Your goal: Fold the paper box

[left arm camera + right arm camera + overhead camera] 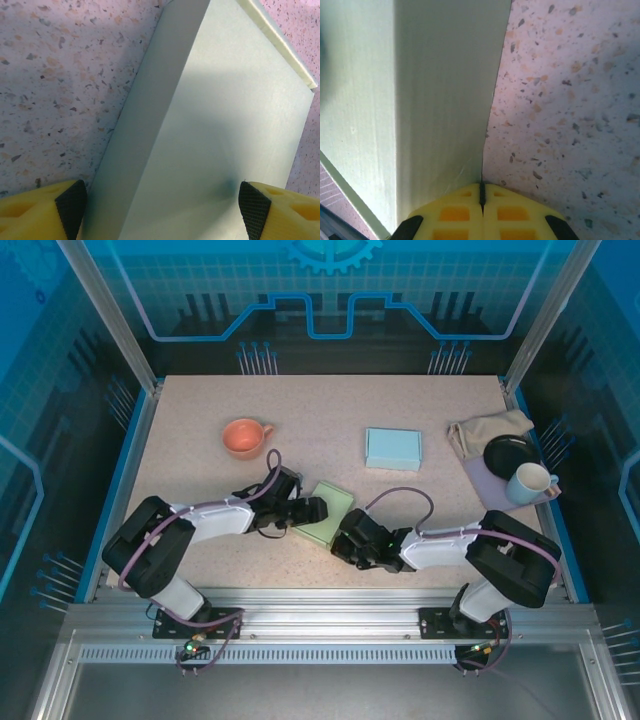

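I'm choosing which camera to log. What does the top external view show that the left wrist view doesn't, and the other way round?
Top external adds the orange cup, the blue box and the white mug. Left wrist adds close detail: the left pincer open, its black pads apart, and a pale raised edge at the upper right. Both share the green paper box lying on the speckled table.

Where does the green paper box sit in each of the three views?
Top external: green paper box at low centre of the speckled table.
Left wrist: centre to right, inside the open left gripper.
Right wrist: left half, above the shut right gripper.
Shared landmark: the speckled table beside it.
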Controlling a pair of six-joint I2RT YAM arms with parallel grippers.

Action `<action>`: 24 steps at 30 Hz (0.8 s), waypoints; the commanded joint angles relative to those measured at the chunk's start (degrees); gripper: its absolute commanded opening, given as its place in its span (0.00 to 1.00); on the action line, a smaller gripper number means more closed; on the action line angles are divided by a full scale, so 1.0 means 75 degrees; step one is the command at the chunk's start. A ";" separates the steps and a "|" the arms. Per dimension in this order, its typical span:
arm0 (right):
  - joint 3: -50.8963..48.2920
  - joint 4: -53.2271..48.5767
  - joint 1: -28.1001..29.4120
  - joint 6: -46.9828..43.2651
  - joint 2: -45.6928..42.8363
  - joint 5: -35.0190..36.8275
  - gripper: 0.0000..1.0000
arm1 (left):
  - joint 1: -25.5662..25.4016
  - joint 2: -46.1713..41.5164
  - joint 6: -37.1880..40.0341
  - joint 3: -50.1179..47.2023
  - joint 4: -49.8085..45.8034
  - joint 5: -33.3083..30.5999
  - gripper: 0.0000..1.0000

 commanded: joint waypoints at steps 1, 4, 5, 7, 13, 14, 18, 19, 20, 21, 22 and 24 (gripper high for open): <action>0.0121 0.0164 0.0043 0.0159 0.0348 -0.0046 0.00 | -0.0323 -0.0053 -0.0303 -0.0202 0.0239 -0.0077 0.83; 0.0028 0.0247 -0.0066 0.0200 0.0432 -0.0057 0.00 | -0.0559 -0.0057 -0.0519 -0.0363 0.0460 -0.0116 0.83; 0.0008 0.0252 -0.0098 0.0219 0.0444 -0.0059 0.00 | -0.0607 -0.0053 -0.0600 -0.0416 0.0558 -0.0110 0.83; -0.0036 0.0227 -0.0164 0.0193 0.0459 -0.0071 0.00 | -0.0833 -0.0049 -0.0787 -0.0522 0.0745 -0.0103 0.83; -0.0003 0.0310 -0.0424 -0.0057 0.0540 -0.0301 0.00 | -0.1779 0.0160 -0.1302 -0.0369 0.1199 -0.0107 0.83; -0.0017 0.0381 -0.0475 -0.0088 0.0566 -0.0367 0.00 | -0.1933 0.0223 -0.1358 -0.0304 0.1234 -0.0132 0.83; -0.0117 0.0647 -0.0625 -0.0230 0.0562 -0.0559 0.00 | -0.2316 0.0517 -0.1615 -0.0163 0.1477 -0.0125 0.83; -0.0121 0.0663 -0.0645 -0.0281 0.0558 -0.0578 0.00 | -0.2331 0.0578 -0.1726 -0.0202 0.1593 -0.0074 0.83; -0.0152 0.0663 -0.0654 -0.0321 0.0555 -0.0605 0.00 | -0.2343 0.0621 -0.1840 -0.0257 0.1732 -0.0020 0.83; -0.0186 0.0890 -0.0665 -0.0348 0.0556 -0.0635 0.00 | -0.2343 0.0645 -0.1982 -0.0344 0.1960 0.0054 0.83; -0.0251 0.1120 -0.0677 -0.0380 0.0554 -0.0685 0.00 | -0.2352 0.0659 -0.2123 -0.0435 0.2142 0.0130 0.83; -0.0401 0.1687 -0.0697 -0.0516 0.0579 -0.0846 0.00 | -0.2343 0.0646 -0.2341 -0.0530 0.2425 0.0244 0.83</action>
